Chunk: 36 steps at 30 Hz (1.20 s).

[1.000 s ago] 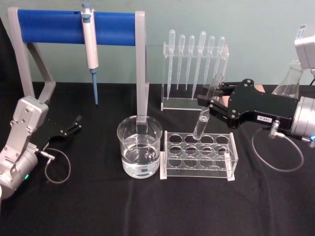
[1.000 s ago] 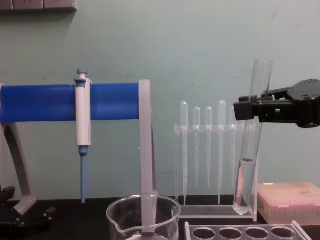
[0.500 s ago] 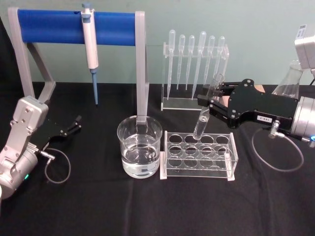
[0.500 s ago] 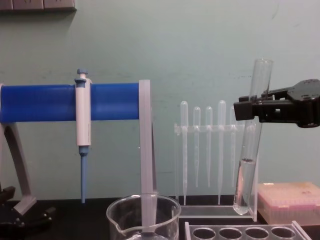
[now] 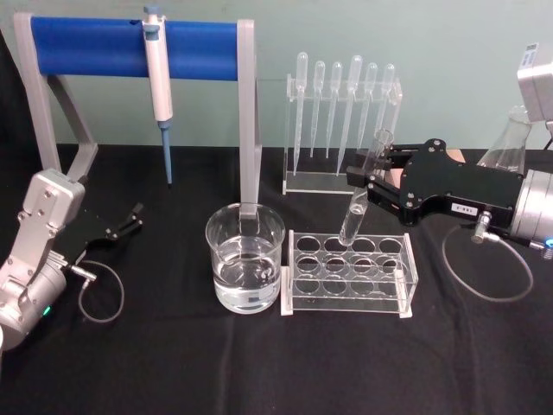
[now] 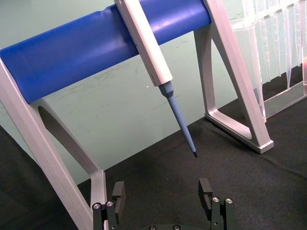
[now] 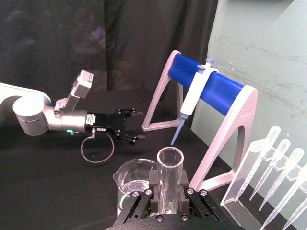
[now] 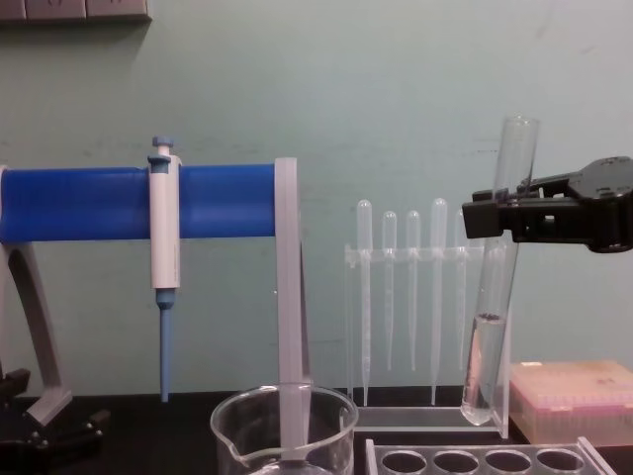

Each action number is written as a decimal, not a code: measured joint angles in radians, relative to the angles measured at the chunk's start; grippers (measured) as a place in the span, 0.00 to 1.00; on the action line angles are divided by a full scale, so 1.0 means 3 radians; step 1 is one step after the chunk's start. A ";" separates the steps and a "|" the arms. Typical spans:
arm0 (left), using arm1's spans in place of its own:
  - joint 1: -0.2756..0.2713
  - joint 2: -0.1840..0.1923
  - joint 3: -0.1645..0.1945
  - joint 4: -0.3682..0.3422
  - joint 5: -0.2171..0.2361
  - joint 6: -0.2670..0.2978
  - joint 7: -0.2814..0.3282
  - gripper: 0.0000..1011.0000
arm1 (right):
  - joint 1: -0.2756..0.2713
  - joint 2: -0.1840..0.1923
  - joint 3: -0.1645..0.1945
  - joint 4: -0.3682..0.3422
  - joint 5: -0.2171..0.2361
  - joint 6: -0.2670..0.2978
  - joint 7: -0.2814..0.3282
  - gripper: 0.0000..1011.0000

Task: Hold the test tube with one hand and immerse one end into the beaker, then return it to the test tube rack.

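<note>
Resting low at the far left of the black-covered bench [image 5: 259,372], the left gripper [image 5: 131,218] sits idle with its jaws apart and nothing between them; its wrist view shows the two black fingers [image 6: 118,190] spread wide. Behind it stands a grey stand with a blue bar [image 5: 95,45], and a white-and-blue pipettor [image 5: 157,82] hangs from that bar with its tip pointing down. Further along, in front of the stand's right leg, is the beaker [image 5: 245,268], partly filled with clear liquid, its spout toward the robot in the chest view. Just beside it on the right lies the clear tube rack [image 5: 350,275], its round holes all open. Above the rack's back row the test tube [image 5: 363,194] hangs in the air, tilted with its mouth leaning right and away, its rounded end just over a hole but clear of the rack top in the chest view, where a little liquid shows in its lower part [image 8: 483,356]. The right gripper [image 5: 366,187] reaches in from the right, jaws clamped on the tube's upper half. Behind it a clear holder of plastic droppers [image 5: 341,112] stands against the wall, with a glass flask [image 5: 510,143] at the far right.
</note>
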 joint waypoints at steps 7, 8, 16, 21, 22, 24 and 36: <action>0.0000 0.0000 0.0000 0.0000 0.0000 0.0000 0.0000 0.99 | 0.0000 0.0000 0.0000 0.0000 0.0000 0.0000 0.0000 0.22; 0.0000 0.0000 0.0000 0.0000 0.0000 0.0000 0.0000 0.99 | 0.0000 0.0000 0.0000 0.0000 0.0000 0.0000 0.0000 0.22; 0.0000 0.0000 0.0000 0.0000 0.0000 0.0000 0.0000 0.99 | 0.0000 0.0000 0.0000 0.0000 0.0000 0.0000 0.0000 0.22; 0.0000 0.0000 0.0000 0.0000 0.0000 0.0000 0.0000 0.99 | 0.0000 0.0000 0.0000 0.0000 0.0000 0.0000 0.0000 0.22; 0.0000 0.0000 0.0000 0.0000 0.0000 0.0000 0.0000 0.99 | 0.0000 0.0000 0.0000 0.0000 0.0000 0.0000 0.0000 0.22; 0.0000 0.0000 0.0000 0.0000 0.0000 0.0000 0.0000 0.99 | 0.0000 0.0000 0.0000 0.0000 0.0000 0.0000 0.0000 0.22; 0.0000 0.0000 0.0000 0.0000 0.0000 0.0000 0.0000 0.99 | 0.0000 0.0000 0.0000 0.0000 0.0000 0.0000 0.0000 0.22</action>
